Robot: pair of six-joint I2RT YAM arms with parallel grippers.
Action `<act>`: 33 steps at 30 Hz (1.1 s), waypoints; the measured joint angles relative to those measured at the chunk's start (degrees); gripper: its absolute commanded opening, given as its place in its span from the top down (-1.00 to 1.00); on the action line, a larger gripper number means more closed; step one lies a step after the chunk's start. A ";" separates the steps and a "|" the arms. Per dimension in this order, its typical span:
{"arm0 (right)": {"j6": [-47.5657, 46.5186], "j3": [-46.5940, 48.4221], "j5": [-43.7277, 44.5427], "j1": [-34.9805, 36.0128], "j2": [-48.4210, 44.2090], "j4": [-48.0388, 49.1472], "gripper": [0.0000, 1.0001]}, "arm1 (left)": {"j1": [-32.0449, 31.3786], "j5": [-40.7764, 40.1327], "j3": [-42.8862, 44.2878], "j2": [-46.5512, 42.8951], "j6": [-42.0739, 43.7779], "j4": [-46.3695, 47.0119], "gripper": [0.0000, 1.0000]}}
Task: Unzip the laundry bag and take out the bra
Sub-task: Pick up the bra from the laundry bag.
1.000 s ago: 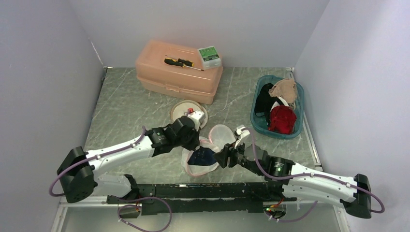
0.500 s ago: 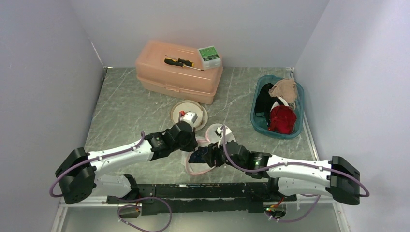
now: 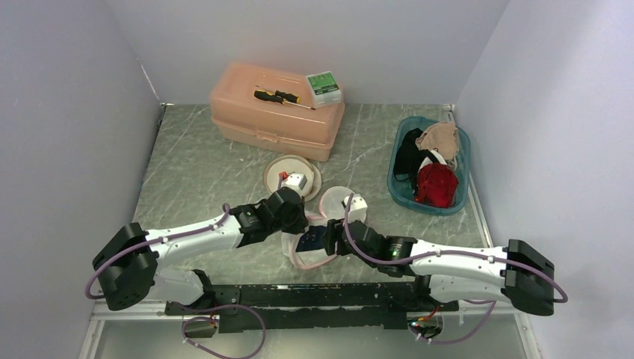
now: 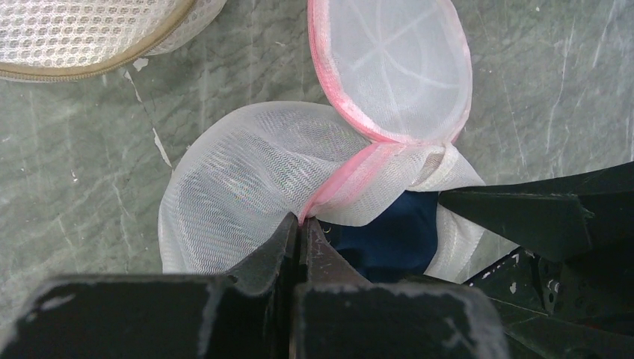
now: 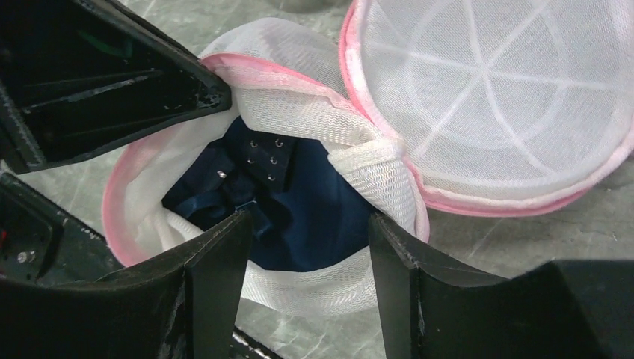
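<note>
Bra (image 5: 295, 191), possibly untouched, inside right gripper (image 5: 308, 222).

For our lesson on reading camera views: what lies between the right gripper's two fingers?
The navy bra, lying in the unzipped mesh laundry bag, with the bag's white rim below it; the right wrist view shows this.

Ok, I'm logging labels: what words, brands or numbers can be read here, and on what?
No text can be read.
The green and white box on the pink toolbox: print too small to read.
The laundry bag and the navy bra: no lettering shows.
</note>
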 measured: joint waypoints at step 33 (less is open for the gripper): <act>2.16 -4.13 -5.86 -2.84 5.44 9.44 -0.22 | 0.04 2.95 0.00 2.95 -0.96 3.63 0.95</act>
